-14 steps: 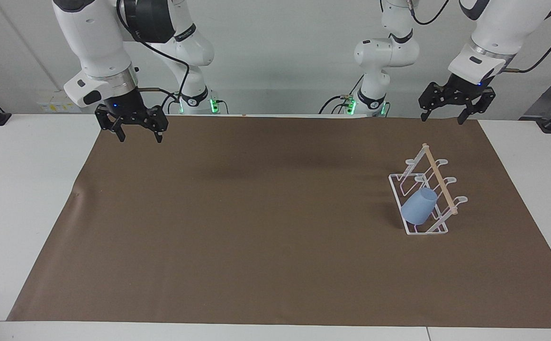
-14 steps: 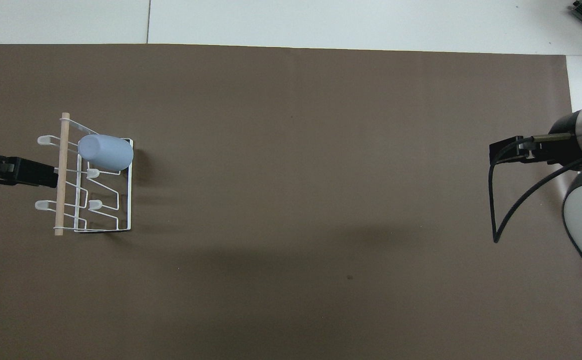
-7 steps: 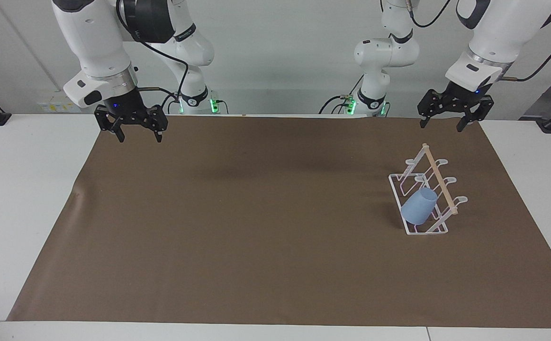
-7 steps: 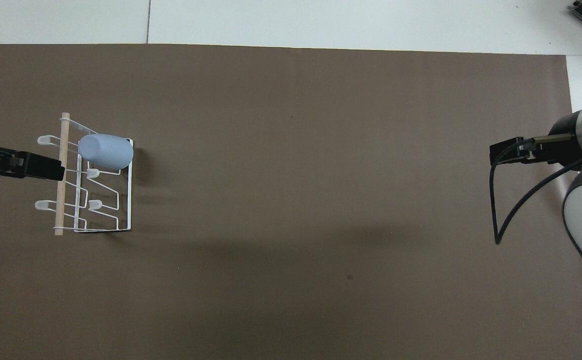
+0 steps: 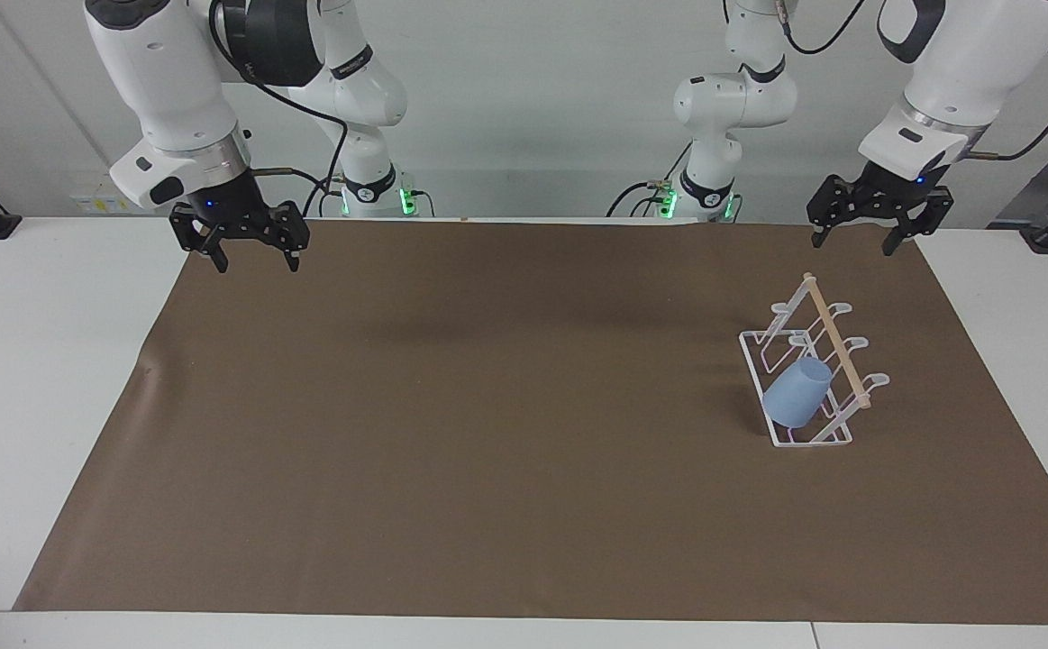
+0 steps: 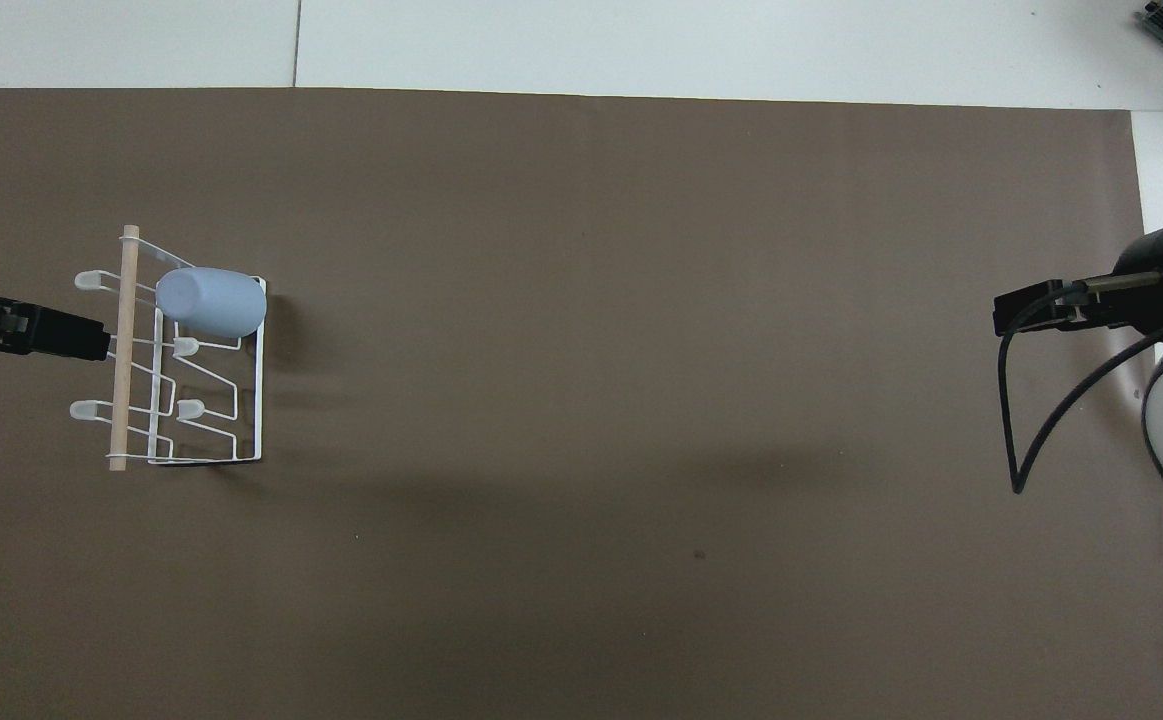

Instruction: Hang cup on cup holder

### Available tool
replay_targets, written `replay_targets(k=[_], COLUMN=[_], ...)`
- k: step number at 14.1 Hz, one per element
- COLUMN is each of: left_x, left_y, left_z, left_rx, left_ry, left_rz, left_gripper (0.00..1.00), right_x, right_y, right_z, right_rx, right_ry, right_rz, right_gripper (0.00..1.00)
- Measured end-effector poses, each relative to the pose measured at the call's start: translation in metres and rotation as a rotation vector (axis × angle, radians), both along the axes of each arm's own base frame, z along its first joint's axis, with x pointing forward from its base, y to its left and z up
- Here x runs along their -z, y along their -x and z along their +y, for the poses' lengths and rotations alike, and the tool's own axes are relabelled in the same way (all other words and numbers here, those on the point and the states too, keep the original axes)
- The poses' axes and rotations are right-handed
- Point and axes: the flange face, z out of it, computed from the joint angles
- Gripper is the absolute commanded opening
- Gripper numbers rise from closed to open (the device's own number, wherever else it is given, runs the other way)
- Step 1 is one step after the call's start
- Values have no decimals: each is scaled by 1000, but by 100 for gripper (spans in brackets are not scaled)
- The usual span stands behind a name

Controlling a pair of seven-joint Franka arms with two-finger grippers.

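Note:
The light-blue cup (image 5: 797,395) (image 6: 211,302) hangs upside down and tilted on a prong of the white wire cup holder (image 5: 834,338) (image 6: 124,350), at the holder's end farther from the robots. The holder stands on the brown mat toward the left arm's end of the table. My left gripper (image 5: 852,245) (image 6: 91,340) hovers open and empty over the mat's edge, apart from the holder and above it. My right gripper (image 5: 258,266) (image 6: 1003,312) hangs open and empty over the mat's edge at the right arm's end.
A brown mat (image 5: 487,406) covers most of the white table (image 5: 46,361). A black cable (image 6: 1016,440) loops down from the right wrist. Nothing else stands on the mat.
Both grippers have drifted slightly outward toward their own ends of the table and stay open. The cup and holder have not moved.

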Motion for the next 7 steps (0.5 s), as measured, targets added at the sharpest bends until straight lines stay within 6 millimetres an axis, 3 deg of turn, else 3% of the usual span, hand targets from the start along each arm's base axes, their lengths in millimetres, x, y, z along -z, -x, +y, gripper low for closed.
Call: replay_targets(k=[7], left_x=[2], left_y=[-2], left_z=[1], left_rx=[-7], left_ry=[0], left_rz=[-2], left_gripper=[100], right_x=[0], right_y=[0], right_z=[0], right_rx=[-1], right_ry=[0], right_rz=[0], right_gripper=[100])
